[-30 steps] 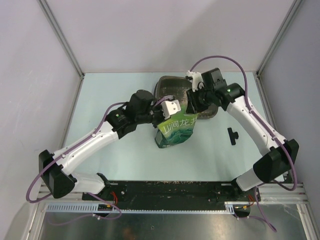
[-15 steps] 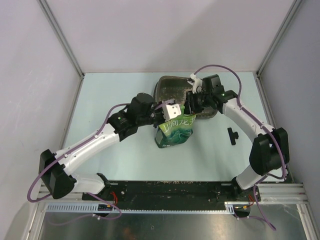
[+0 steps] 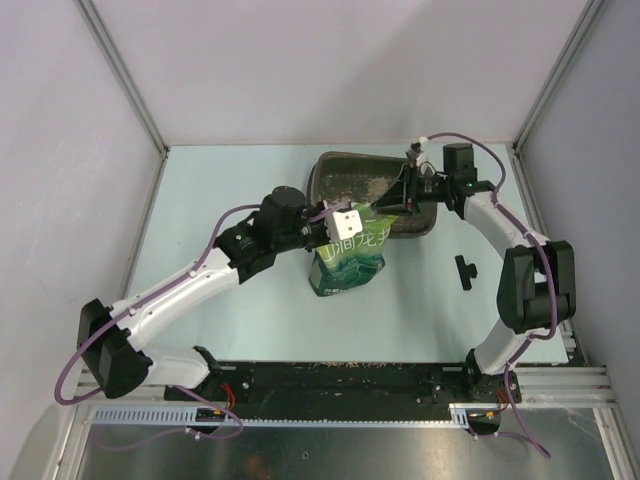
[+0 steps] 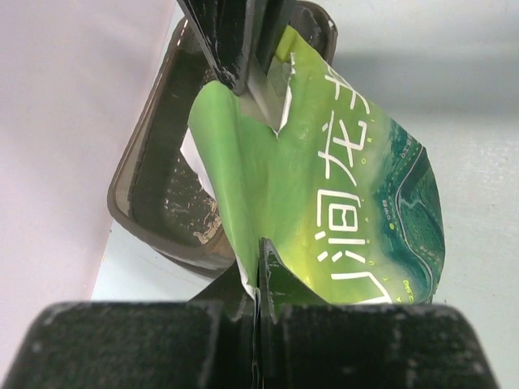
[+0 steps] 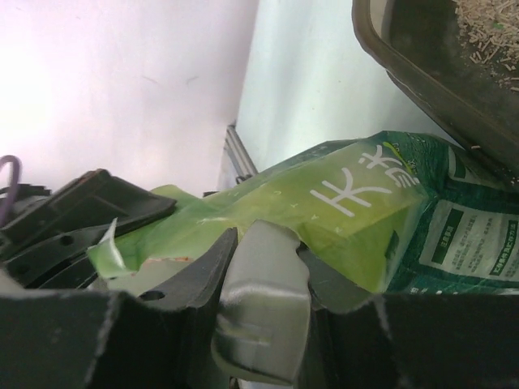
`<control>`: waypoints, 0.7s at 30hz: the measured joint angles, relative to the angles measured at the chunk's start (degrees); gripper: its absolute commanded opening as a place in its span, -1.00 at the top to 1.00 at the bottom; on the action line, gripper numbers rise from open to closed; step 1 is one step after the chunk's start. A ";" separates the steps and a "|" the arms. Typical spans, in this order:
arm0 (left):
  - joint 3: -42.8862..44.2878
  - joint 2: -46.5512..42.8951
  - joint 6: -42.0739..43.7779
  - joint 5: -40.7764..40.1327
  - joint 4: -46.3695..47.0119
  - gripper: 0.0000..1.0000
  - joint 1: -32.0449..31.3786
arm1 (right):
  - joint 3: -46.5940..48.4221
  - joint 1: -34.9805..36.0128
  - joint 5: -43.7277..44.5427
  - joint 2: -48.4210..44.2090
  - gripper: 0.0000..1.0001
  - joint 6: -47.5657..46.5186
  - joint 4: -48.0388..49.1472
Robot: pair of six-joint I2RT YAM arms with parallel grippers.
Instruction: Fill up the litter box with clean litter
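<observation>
The left end effector (image 4: 258, 271) is clamped shut on the top left corner of the green bag (image 3: 350, 265), which stands on the desk (image 3: 220, 180) just near of the litter box (image 3: 335, 175). That looks like an anchoring hold, keeping the pouch upright and steady. The litter box lies at the far middle of the desk with a thin scatter of clean litter (image 5: 486, 28) on its floor, so it is far from full. To the right, the right end effector (image 3: 390, 202) is narrowed onto the grey handle of a scoop in the bag's mouth over the box rim. Only the left grip holds the bag; the right one works the scoop, probably to take out litter for the tray. A small black piece (image 3: 465, 270) lies apart on the right.
</observation>
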 measured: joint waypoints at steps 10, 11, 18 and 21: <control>0.48 -0.46 1.97 1.29 -1.75 1.00 -0.02 | -0.66 -11.52 -10.49 -0.79 1.00 9.64 4.81; 0.48 -0.55 2.05 1.70 -1.81 1.00 -0.02 | -0.66 -12.48 -11.28 -1.09 1.00 9.53 4.44; 0.46 -1.46 2.05 2.12 -3.37 1.00 -0.04 | -4.92 -9.11 -12.70 -0.98 1.00 17.31 14.95; 0.35 -1.84 2.08 2.10 -3.63 1.00 -0.04 | -4.92 -10.12 -13.86 -0.83 1.00 18.53 16.74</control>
